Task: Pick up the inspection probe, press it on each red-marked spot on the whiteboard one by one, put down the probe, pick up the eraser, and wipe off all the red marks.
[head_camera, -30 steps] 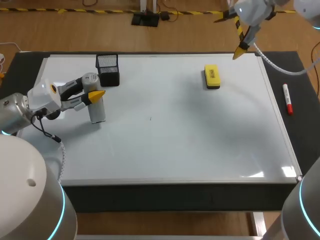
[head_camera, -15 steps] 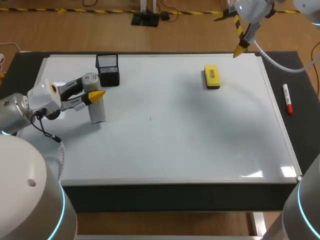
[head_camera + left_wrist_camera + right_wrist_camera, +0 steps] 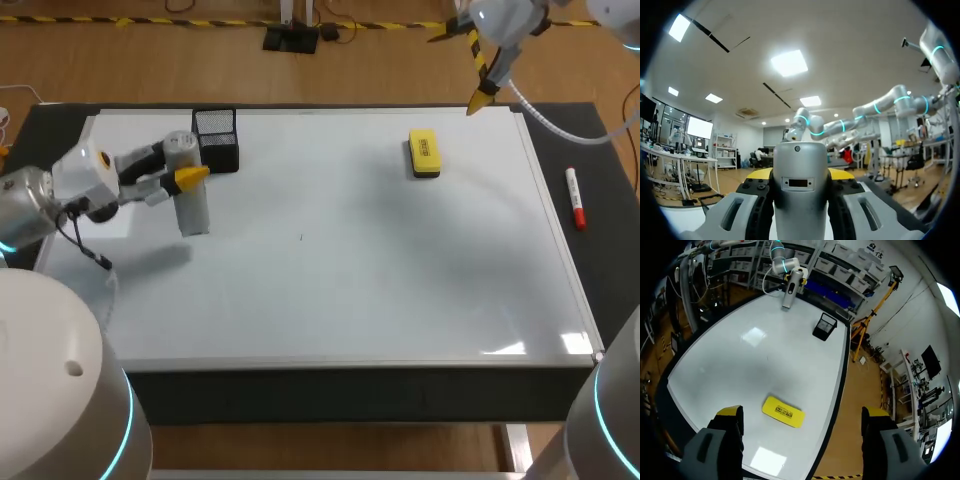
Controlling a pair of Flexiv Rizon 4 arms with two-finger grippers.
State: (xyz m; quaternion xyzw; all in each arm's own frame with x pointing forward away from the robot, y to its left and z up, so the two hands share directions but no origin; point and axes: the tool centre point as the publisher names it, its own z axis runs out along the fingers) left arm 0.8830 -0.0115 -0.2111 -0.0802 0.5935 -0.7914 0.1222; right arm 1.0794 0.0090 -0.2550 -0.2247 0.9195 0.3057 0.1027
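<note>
Grey inspection probe (image 3: 193, 210) is clamped upright in the left tool (image 3: 185, 176) for pressing; right tool (image 3: 802, 412), spread apart, hangs over the tabletop's (image 3: 400, 280) far-right corner

A black mesh cup (image 3: 216, 140) stands upright at the far left of the table (image 3: 608, 215), its open mouth up; the right wrist view shows it (image 3: 824, 326) close to the far edge. A red and white marker (image 3: 575, 198) lies on the table's dark strip at the right, pointing near to far, well apart from the cup.
</note>
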